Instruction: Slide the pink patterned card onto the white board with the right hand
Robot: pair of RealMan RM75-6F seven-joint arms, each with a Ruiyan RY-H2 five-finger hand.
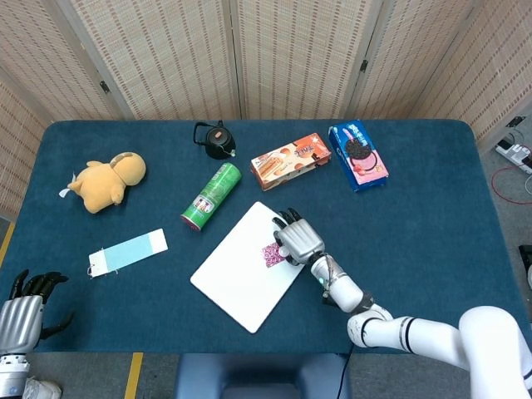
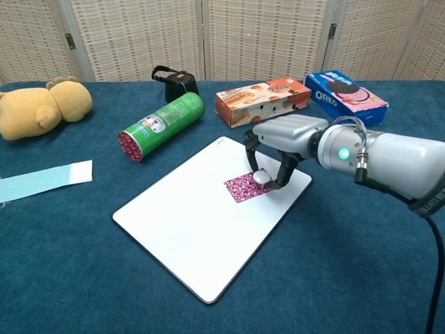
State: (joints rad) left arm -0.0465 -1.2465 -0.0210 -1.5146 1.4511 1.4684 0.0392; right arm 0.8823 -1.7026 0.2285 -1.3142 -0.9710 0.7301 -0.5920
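The pink patterned card (image 1: 270, 255) (image 2: 241, 187) lies flat on the white board (image 1: 235, 281) (image 2: 188, 223), near the board's right corner. My right hand (image 1: 298, 238) (image 2: 285, 138) arches over the card's right end with fingers bent downward and apart. One fingertip (image 2: 260, 177) touches the card's right edge, and the hand grips nothing. My left hand (image 1: 23, 309) shows only in the head view, at the table's near left corner, fingers spread and empty.
Behind the board lie a green can (image 1: 211, 196) (image 2: 161, 125), an orange snack box (image 1: 289, 160) (image 2: 263, 101) and a blue Oreo box (image 1: 357, 155) (image 2: 345, 98). A black teapot (image 1: 215, 140), a yellow plush (image 1: 106, 181) and a light blue card (image 1: 129, 252) sit to the left.
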